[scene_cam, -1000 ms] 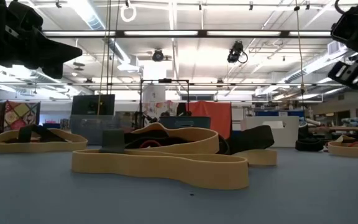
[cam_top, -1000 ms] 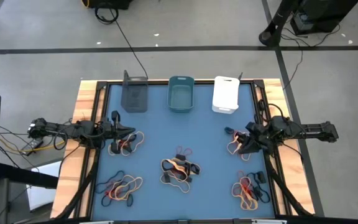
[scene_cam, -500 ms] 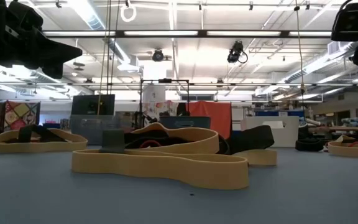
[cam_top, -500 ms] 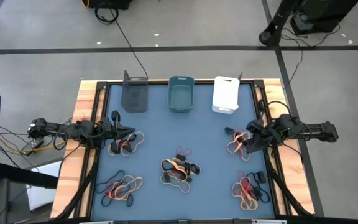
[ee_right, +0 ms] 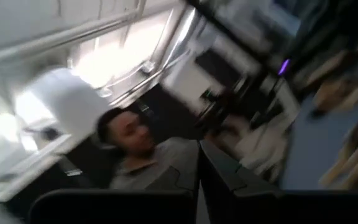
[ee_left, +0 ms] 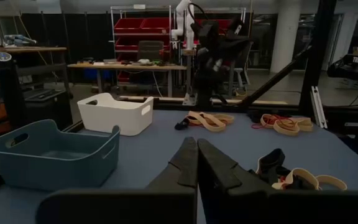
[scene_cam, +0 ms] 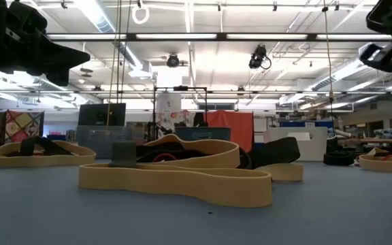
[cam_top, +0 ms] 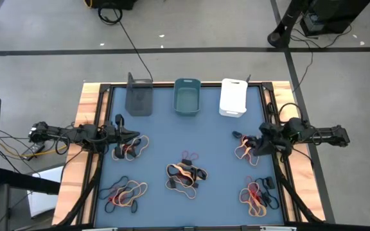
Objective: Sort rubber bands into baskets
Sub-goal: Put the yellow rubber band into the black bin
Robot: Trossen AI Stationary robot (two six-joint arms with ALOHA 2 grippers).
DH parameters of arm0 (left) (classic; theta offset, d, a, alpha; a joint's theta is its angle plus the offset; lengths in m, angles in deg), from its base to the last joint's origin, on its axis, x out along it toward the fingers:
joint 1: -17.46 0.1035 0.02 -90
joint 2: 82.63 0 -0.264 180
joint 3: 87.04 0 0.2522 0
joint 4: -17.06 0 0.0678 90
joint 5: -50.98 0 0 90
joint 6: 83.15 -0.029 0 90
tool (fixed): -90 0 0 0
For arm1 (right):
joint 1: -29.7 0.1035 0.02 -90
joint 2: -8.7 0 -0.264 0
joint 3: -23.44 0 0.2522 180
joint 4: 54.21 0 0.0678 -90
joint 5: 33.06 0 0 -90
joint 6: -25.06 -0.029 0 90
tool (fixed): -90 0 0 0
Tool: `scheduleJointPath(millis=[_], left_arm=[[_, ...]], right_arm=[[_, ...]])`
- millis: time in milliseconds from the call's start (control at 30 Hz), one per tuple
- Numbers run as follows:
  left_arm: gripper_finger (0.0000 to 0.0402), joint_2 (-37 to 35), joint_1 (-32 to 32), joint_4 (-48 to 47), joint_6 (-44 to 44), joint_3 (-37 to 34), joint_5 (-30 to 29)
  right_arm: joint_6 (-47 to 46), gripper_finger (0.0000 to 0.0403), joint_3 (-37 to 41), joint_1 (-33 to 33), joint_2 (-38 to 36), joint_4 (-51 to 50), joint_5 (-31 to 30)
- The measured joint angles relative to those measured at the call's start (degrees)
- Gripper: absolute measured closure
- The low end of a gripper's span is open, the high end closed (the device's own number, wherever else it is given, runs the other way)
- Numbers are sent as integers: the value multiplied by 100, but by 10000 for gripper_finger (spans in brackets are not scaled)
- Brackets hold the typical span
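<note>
Three baskets stand in a row at the table's far edge: dark grey [cam_top: 139,97], teal [cam_top: 187,97] and white [cam_top: 233,97]. Rubber bands in tan, black and red lie in several heaps on the blue mat: far left [cam_top: 131,147], middle [cam_top: 185,173], near left [cam_top: 126,194], far right [cam_top: 245,151] and near right [cam_top: 257,196]. My left gripper [cam_top: 137,134] hovers shut and level above the far-left heap; its fingers [ee_left: 197,158] meet. My right gripper [cam_top: 249,142] hovers shut above the far-right heap, tipped upward [ee_right: 199,158].
Wooden rails [cam_top: 88,128] frame the mat on both sides. A black cable [cam_top: 133,48] runs from the dark grey basket's side across the floor. A wide tan band [scene_cam: 175,180] lies close before the low camera. A person [ee_right: 135,146] shows in the right wrist view.
My right gripper has tipped its fingers upward and climbed toward the top edge of the low view, staying shut over the far-right heap. The rubber bands and baskets lie as before.
</note>
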Motion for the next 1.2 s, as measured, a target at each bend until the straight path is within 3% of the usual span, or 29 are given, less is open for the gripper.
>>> scheduleJointPath(millis=[167,267,533,800,933,1067,1200], left_arm=[[396,0,0,0,0,0,1],[396,0,0,90,0,-1,1],[396,-2,3,799,303,-1,0],[396,0,5,1054,600,0,37],[396,2,12,863,590,-2,2],[396,96,12,334,1049,18,-512],[379,509,12,-324,1512,264,-853]], right_arm=[[2032,378,0,0,-1,41,-987],[2648,378,0,0,-1,14,-1345],[2881,378,0,0,-1,60,-2258],[3794,378,0,0,10,-55,-3324],[3746,378,0,0,10,-365,-3690],[3721,378,0,-4,12,-620,-4028],[3755,378,0,-4,11,-649,-4764]])
